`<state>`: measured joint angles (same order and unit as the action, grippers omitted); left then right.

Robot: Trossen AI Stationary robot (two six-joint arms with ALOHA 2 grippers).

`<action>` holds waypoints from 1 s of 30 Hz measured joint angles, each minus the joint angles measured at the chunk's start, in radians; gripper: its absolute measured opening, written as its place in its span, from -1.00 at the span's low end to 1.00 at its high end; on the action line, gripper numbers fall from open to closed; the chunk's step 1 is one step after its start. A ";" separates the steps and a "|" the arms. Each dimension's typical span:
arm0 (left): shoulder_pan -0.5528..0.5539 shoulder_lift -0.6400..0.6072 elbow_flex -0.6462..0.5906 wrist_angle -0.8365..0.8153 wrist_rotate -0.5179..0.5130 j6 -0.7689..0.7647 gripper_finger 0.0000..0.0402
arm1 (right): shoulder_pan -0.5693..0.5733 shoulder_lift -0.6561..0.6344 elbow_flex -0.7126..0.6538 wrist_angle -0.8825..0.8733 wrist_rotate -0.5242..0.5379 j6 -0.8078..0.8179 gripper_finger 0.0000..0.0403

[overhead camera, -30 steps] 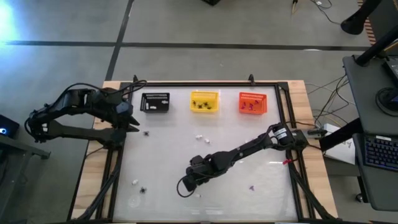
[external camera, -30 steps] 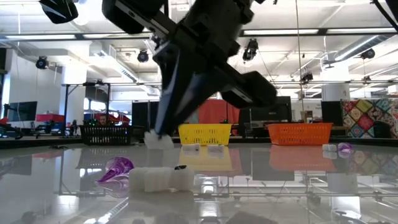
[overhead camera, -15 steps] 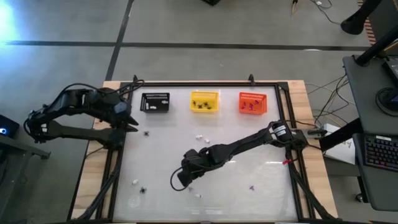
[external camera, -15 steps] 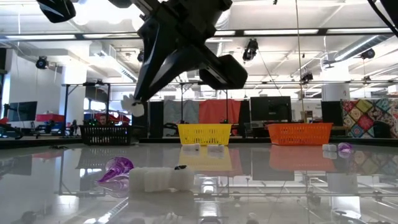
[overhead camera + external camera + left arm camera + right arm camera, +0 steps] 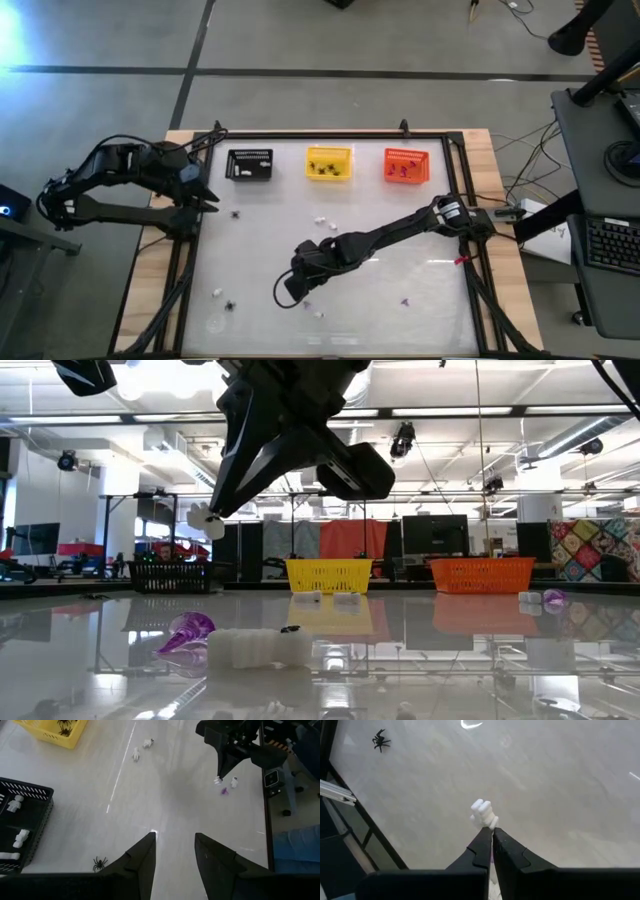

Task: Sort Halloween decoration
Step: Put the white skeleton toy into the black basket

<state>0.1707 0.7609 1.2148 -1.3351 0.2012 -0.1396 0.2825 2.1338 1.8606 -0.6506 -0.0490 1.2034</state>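
My right gripper [image 5: 289, 291] hangs above the near middle of the table, shut on a small white trinket [image 5: 484, 814], which also shows in the low view [image 5: 205, 520]. My left gripper [image 5: 172, 855] waits open over the far left corner, holding nothing. A black spider [image 5: 100, 864] lies on the table just below it. Other loose decorations lie flat on the white table: white bits [image 5: 320, 218], a white bit [image 5: 319, 314], a spider [image 5: 231, 305] and a purple bit [image 5: 405, 299]. My right gripper pinches one end of the white trinket [image 5: 490, 824] between its two fingertips. The fingers slant down from above, toward the table's left. The rest of the trinket sticks out beyond the tips, and it hangs clear of the table.
Three small baskets stand in a row along the far edge: black [image 5: 250, 164] with white bits, yellow [image 5: 329, 163] with spiders, orange [image 5: 406, 165] with purple bits. A dark frame [image 5: 470, 230] rims the table. Close to the low camera lie a purple bit [image 5: 190, 632] and a white bit [image 5: 258, 648].
My right gripper has risen with the white trinket, lifting it off the table, and has shifted a little toward the table's left edge while rolling slightly. It stayed shut throughout.
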 joint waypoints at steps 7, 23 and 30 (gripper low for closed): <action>0.000 -0.006 0.000 0.001 0.000 0.000 -0.41 | -0.031 0.000 0.000 0.007 0.004 -0.026 -0.96; 0.000 -0.019 0.000 0.003 -0.063 0.000 -0.41 | -0.210 -0.001 0.051 0.064 -0.030 -0.213 -0.96; 0.000 -0.046 0.000 0.003 -0.101 0.000 -0.41 | -0.304 -0.002 0.051 0.066 -0.058 -0.283 -0.96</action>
<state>0.1711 0.7151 1.2148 -1.3323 0.0999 -0.1396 -0.0220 2.1319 1.9121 -0.5842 -0.1066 0.9199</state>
